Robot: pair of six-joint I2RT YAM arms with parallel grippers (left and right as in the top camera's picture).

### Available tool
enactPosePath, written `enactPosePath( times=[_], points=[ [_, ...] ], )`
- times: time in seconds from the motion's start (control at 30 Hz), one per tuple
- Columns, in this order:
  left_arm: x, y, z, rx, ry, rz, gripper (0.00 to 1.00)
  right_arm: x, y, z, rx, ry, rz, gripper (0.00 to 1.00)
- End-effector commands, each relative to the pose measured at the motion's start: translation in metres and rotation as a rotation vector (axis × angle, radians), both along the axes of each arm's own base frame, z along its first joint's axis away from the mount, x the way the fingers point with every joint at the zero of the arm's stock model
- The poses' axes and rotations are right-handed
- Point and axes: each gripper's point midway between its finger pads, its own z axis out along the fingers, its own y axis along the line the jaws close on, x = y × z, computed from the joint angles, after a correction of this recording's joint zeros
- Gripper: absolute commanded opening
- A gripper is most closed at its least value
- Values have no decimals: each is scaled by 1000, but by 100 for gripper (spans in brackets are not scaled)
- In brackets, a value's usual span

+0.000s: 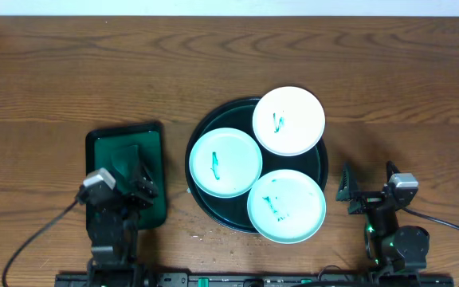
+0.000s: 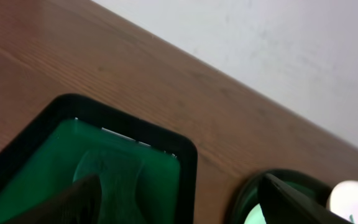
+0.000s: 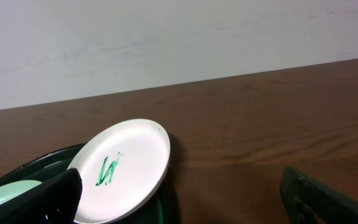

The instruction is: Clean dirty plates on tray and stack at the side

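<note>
Three plates lie on the round dark tray (image 1: 201, 135). The white plate (image 1: 288, 120) at the back right has a green smear. So do the mint plate (image 1: 225, 163) on the left and the mint plate (image 1: 286, 205) at the front right. My left gripper (image 1: 136, 171) hangs open over the rectangular tray, holding nothing. My right gripper (image 1: 368, 182) stands open over bare table, right of the round tray. In the right wrist view the white plate (image 3: 126, 168) lies ahead and left of my right gripper (image 3: 182, 208).
A rectangular dark green tray (image 1: 154, 135) sits left of the round tray. A greenish pad or cloth (image 2: 107, 174) lies in it, just ahead of my left gripper (image 2: 179, 211). Bare wood surrounds both trays, and a wall stands behind the table.
</note>
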Motion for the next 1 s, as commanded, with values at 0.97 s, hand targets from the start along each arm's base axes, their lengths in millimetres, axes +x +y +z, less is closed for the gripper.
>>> enactPosePath(
  times=[0.97],
  points=[
    [46,-27,11,-58,842,-168,94,-17,58,13,152,0,345,99]
  ],
)
